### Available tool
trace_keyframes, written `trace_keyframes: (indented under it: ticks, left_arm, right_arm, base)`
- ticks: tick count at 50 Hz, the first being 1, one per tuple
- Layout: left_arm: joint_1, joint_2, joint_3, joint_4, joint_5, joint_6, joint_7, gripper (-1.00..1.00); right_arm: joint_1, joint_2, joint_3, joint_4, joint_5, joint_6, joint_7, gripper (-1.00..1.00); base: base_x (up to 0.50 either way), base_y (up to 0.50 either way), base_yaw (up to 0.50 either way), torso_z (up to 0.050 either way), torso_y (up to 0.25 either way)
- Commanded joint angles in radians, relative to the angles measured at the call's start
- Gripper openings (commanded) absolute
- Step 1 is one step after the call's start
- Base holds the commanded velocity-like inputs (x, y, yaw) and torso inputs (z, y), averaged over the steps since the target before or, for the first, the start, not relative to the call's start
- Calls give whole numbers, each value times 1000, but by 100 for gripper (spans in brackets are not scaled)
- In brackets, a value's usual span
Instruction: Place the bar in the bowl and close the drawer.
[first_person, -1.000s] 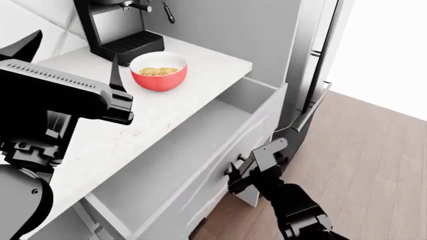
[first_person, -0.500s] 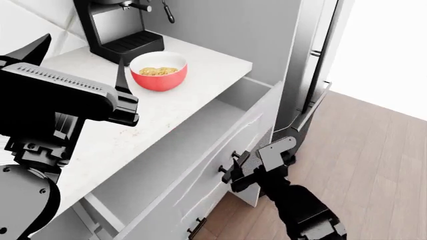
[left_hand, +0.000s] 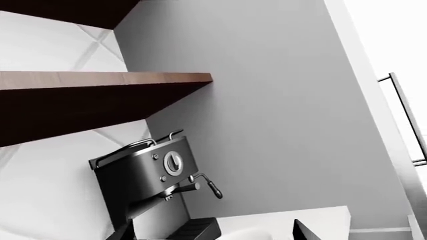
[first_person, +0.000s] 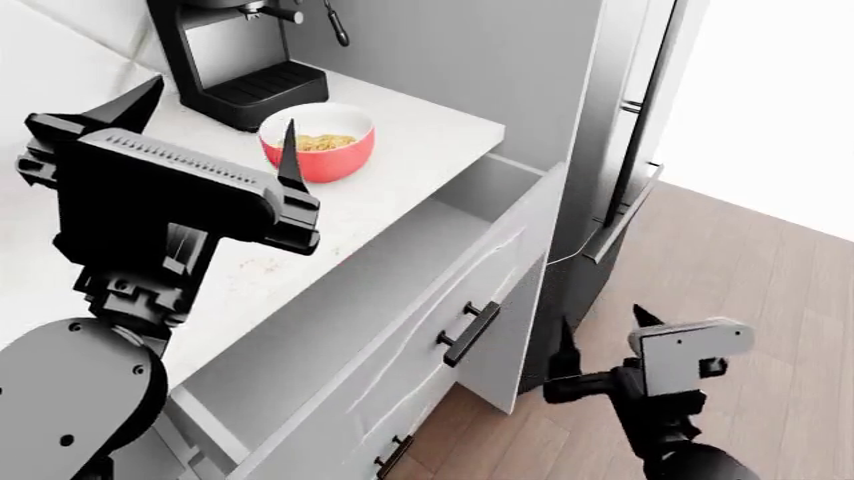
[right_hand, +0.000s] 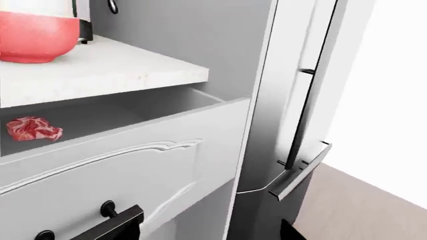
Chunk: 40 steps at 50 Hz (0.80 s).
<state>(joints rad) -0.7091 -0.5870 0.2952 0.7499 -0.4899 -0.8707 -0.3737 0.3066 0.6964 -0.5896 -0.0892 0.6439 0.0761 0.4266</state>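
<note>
Nearest, hanging low over the wooden floor (first_person: 747, 290): right claw (first_person: 603, 340), fingers spread apart, gripping nothing, well clear of the drawer front and its black handle (first_person: 469, 333). Sitting just beside, toward the bench: drawer (first_person: 400, 300), pulled partway out, grey interior exposed, front panel standing off from the cabinet face. Lying inside the drawer in the right wrist view: pink-and-white meat piece (right_hand: 33, 129), resting on the drawer floor near the back, apart from the walls.

Hovering above the bench (first_person: 400, 170) at the near left: left claw (first_person: 214, 125), fingers parted wide, released, carrying nothing; one fingertip (first_person: 290, 160) overlapping the bowl's rim in the head view, contact impossible to tell from here. Pointing up and away in the left wrist view, showing only dark finger tips at the frame edge.

Standing farther back on the bench: bowl (first_person: 327, 155), red outside, white inside, upright. Resting inside the bowl: bar (first_person: 320, 143), golden-tan and grainy, lying on the bowl's bottom.

Sitting behind the bowl against the wall: black coffee machine (first_person: 240, 55), drip tray just beside the bowl without touching. Hanging above the machine in the left wrist view: brown shelf (left_hand: 100, 95). Standing at the far right of the bench: tall steel refrigerator (first_person: 627, 140), door handles facing the room.
</note>
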Motion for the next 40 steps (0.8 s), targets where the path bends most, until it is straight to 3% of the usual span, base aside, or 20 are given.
trace_keyframes:
  ticks: [1, 8, 20, 40]
  left_arm:
    - [-56, 93, 94, -60, 17, 42, 21, 100]
    - [-100, 163, 157, -89, 22, 56, 34, 100]
    - [-139, 227, 189, -69, -13, 34, 35, 100]
    - [-139, 461, 351, -223, 0, 109, 24, 100]
  right_arm:
    - [-258, 182, 160, -354, 4, -71, 320, 100]
    - [-324, 238, 238, -490, -19, -63, 487, 100]
    - [-349, 252, 312, -567, -40, -62, 614, 100]
    - [-491, 320, 450, -703, -85, -43, 811, 100]
  base:
    - [0, 0, 0, 0, 0]
    - [0, 0, 0, 0, 0]
    - [0, 0, 0, 0, 0]
    - [0, 0, 0, 0, 0]
